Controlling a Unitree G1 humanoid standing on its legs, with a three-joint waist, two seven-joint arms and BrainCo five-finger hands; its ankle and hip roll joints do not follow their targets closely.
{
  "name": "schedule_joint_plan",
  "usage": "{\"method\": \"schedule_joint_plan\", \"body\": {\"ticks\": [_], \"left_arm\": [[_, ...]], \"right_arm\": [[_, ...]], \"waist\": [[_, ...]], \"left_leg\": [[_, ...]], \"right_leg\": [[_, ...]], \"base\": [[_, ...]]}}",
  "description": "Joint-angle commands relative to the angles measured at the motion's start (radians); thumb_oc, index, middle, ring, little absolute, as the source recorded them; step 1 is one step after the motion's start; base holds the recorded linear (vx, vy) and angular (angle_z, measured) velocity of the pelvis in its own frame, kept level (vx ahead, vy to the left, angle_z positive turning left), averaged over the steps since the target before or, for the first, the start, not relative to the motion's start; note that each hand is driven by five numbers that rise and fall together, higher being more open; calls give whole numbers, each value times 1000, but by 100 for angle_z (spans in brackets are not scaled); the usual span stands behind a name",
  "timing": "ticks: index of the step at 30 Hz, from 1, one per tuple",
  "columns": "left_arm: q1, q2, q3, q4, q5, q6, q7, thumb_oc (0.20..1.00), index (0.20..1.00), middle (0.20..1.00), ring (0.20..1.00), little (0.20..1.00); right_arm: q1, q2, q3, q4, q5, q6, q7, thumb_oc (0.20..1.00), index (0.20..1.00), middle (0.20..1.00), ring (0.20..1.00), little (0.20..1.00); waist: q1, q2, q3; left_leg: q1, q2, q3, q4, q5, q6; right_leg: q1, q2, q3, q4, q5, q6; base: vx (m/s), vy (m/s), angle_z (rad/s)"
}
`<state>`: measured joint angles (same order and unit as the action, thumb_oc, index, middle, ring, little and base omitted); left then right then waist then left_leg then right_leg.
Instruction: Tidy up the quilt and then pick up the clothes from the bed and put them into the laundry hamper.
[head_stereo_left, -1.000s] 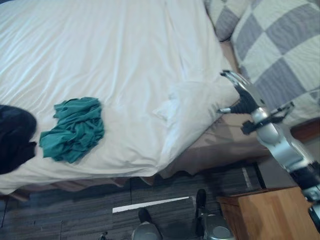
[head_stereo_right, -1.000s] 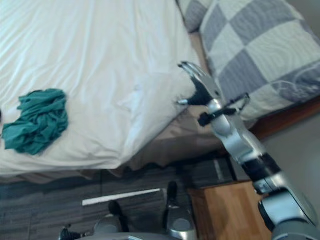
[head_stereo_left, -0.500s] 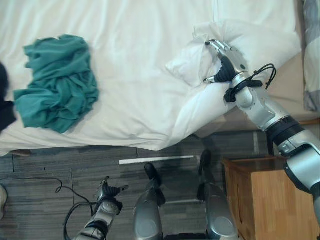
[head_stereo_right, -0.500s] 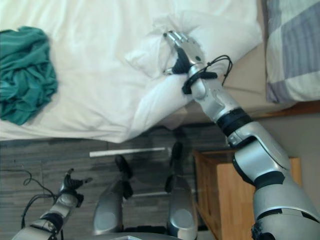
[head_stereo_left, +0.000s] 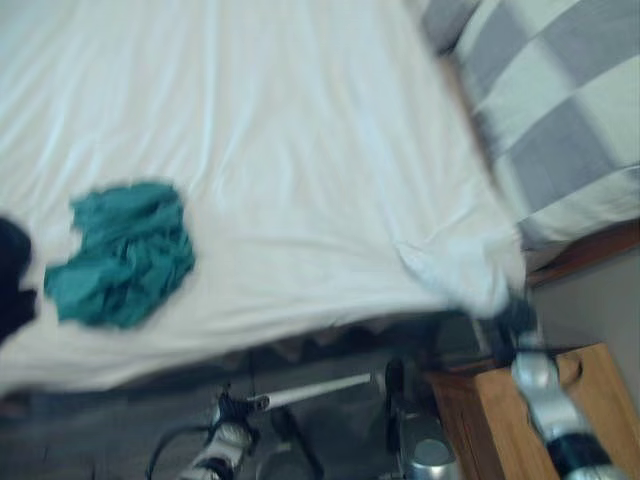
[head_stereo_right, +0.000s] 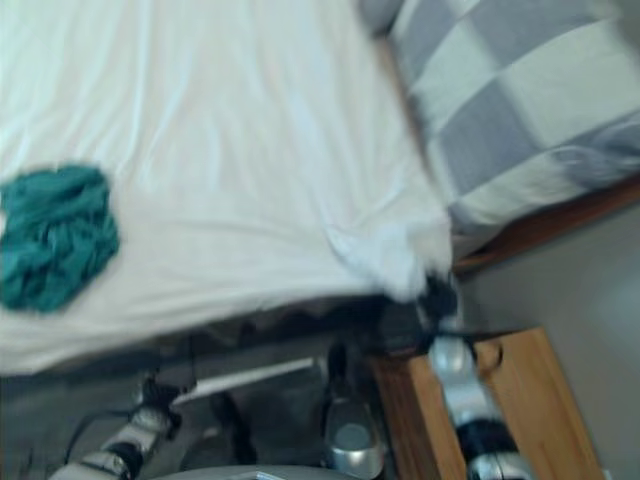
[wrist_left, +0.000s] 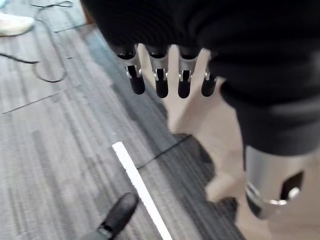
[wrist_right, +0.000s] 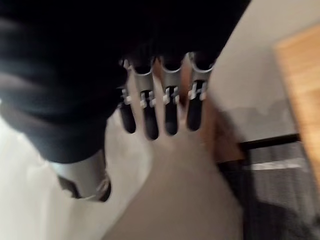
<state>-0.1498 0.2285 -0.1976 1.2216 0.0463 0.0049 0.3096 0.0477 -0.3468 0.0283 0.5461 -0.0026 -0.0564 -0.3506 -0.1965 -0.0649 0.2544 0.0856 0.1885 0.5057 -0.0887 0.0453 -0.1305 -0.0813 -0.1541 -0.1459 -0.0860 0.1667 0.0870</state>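
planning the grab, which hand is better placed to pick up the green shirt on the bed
Left, probably. The green shirt lies on the robot's left part of the quilt, and the left hand hangs open over the floor just below that side. The right hand is by the quilt's near right corner.

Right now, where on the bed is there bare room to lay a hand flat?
The widest bare stretch is white quilt between the teal garment and the checked pillows. Crowded spots: the near left edge, with the teal garment and dark clothing, and the bunched quilt corner.
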Motion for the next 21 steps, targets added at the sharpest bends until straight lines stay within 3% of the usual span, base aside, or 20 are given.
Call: {"method": "schedule_joint_plan", "body": {"ticks": [1, 5, 6, 7, 12, 13, 15, 18, 21], "left_arm": [[-37, 24, 17, 42, -21, -2, -13, 1000, 1000, 1000, 1000, 1000], [-18, 48, 13, 37, -44, 5, -31, 1000, 1000, 1000, 1000, 1000], [-12, 62, 20, 34, -46, 4, -36, 1000, 1000, 1000, 1000, 1000], [1, 86, 33, 22, -51, -2, -44, 1000, 1000, 1000, 1000, 1000], [43, 84, 37, 5, -35, -20, -51, 1000, 1000, 1000, 1000, 1000], [63, 80, 22, 5, -19, -26, -55, 1000, 1000, 1000, 1000, 1000], [58, 83, 16, 6, -16, -25, -55, 1000, 1000, 1000, 1000, 1000], [51, 90, 1, 5, -31, -27, -48, 1000, 1000, 1000, 1000, 1000], [43, 92, -9, 1, -41, -32, -40, 1000, 1000, 1000, 1000, 1000]], "right_arm": [[-9, -7, -49, 41, 158, -27, -31, 1000, 1000, 1000, 1000, 1000], [-32, -18, -158, 226, 360, -36, -74, 1000, 1000, 1000, 1000, 1000], [-46, -46, -174, 235, 374, -33, -74, 862, 862, 862, 862, 862], [-49, -102, -211, 140, 355, -39, -83, 200, 200, 200, 200, 200], [-120, -186, -248, -79, 263, -97, -138, 200, 200, 200, 200, 200], [-245, -211, -180, -190, 251, -138, -129, 200, 200, 200, 200, 200], [-301, -212, -130, -232, 241, -145, -116, 200, 200, 200, 200, 200], [-463, -179, 0, -228, 222, -136, -112, 200, 200, 200, 200, 200], [-530, -142, 62, -177, 222, -125, -113, 200, 200, 200, 200, 200]], "waist": [[-29, 2, -45], [-17, -2, -65], [-14, -4, -63], [-11, -12, -48], [22, -10, -5], [57, -5, 53], [70, -4, 75], [109, 2, 140], [120, 6, 168]], "left_leg": [[-15, 89, -42, 24, 35, -31], [-7, 89, -47, 20, 30, -33], [-8, 88, -47, 20, 33, -33], [-1, 87, -48, 26, 24, -33], [-24, 93, -66, 55, 20, -31], [-58, 102, -85, 91, 15, -35], [-75, 106, -92, 118, 10, -35], [-144, 123, -110, 190, 4, -38], [-171, 130, -117, 216, -5, -40]], "right_leg": [[9, -47, 12, 49, -143, 86], [30, -52, -5, 47, -143, 92], [26, -50, -2, 49, -140, 91], [31, -52, 1, 55, -147, 94], [21, -55, 0, 68, -154, 88], [2, -58, 3, 95, -163, 84], [-11, -59, 9, 111, -166, 79], [-66, -66, 15, 170, -171, 69], [-98, -70, 15, 210, -183, 68]], "base": [[138, 56, -31], [56, 32, -15], [3, 39, 1], [0, 0, 0], [-44, -10, 6], [-166, -48, 11], [-143, -54, 12], [-150, -60, 21], [-98, -16, 12]]}}
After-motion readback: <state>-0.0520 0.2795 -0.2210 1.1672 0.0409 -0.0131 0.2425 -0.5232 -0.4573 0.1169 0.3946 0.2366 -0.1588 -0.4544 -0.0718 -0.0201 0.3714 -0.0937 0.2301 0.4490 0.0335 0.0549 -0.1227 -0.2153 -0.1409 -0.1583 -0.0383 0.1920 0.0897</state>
